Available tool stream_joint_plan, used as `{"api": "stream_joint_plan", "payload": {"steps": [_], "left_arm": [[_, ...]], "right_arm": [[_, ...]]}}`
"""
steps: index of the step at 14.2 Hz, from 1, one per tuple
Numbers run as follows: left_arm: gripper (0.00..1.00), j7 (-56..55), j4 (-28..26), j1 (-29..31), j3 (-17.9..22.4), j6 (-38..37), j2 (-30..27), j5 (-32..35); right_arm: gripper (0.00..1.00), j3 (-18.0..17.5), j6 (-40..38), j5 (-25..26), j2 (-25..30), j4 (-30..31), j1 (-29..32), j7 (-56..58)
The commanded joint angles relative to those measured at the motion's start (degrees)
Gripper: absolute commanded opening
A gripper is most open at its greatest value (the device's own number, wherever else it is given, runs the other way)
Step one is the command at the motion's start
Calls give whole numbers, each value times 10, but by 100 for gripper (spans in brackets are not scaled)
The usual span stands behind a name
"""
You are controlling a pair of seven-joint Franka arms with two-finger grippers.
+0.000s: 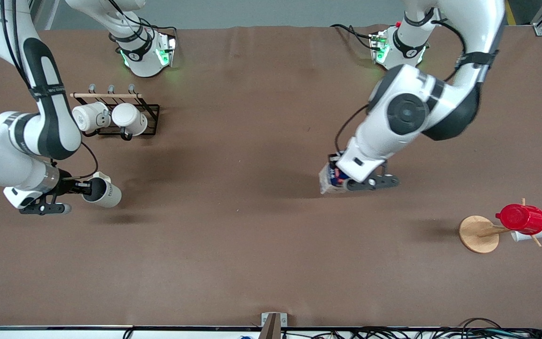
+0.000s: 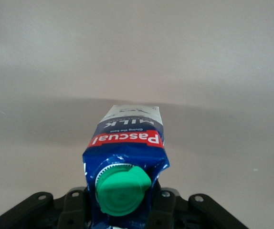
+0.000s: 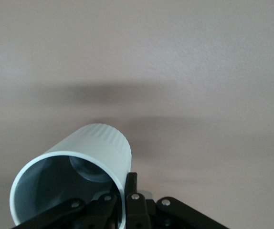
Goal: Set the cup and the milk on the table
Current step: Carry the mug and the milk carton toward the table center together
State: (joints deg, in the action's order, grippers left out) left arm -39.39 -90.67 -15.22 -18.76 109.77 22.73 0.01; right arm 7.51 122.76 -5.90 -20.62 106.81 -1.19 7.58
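My right gripper (image 1: 82, 188) is shut on the rim of the cream-beige cup (image 1: 103, 190), one finger inside and one outside. It holds the cup upright over the brown table (image 1: 233, 245) at the right arm's end. In the right wrist view the cup (image 3: 87, 164) shows its dark inside. My left gripper (image 1: 339, 181) is shut on the dark blue milk carton (image 1: 331, 180) over the middle of the table. In the left wrist view the milk (image 2: 127, 157) shows its green cap and red label between my fingers (image 2: 163, 205).
A black wire rack (image 1: 115, 110) with two white mugs (image 1: 130, 118) stands nearer the right arm's base. A wooden cup tree (image 1: 480, 233) with a red cup (image 1: 521, 218) stands at the left arm's end, nearer the front camera.
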Motion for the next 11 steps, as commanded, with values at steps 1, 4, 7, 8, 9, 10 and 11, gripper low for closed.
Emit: {"api": "stream_joint_plan", "payload": {"steps": [1,4,7,8,9,10,11], "left_arm": [[31,-64,70,-45,2,-11,56,-5],[31,-134,118,-102,3,-6,102,-6],[31,-183,153,-145,7,2,148,-5],[31,-189,153,-154,7,11,154,-5],[31,-195,153,-160,8,22,161,-4],[32,-198,153,-161,8,32,166,-4],[33,-198,153,-163,8,43,171,-4]], "right_arm": [[0,-47,-29,-9,31,-11,-21,-133],[0,-141,-18,-8,32,-11,-23,-306],[0,-231,32,-3,27,-10,-28,-457],[0,-245,48,-3,22,-8,-35,-484],[0,-255,65,-3,11,-6,-41,-508],[0,-262,79,-3,3,-5,-47,-522],[0,-265,91,-3,-4,0,-56,-539]]}}
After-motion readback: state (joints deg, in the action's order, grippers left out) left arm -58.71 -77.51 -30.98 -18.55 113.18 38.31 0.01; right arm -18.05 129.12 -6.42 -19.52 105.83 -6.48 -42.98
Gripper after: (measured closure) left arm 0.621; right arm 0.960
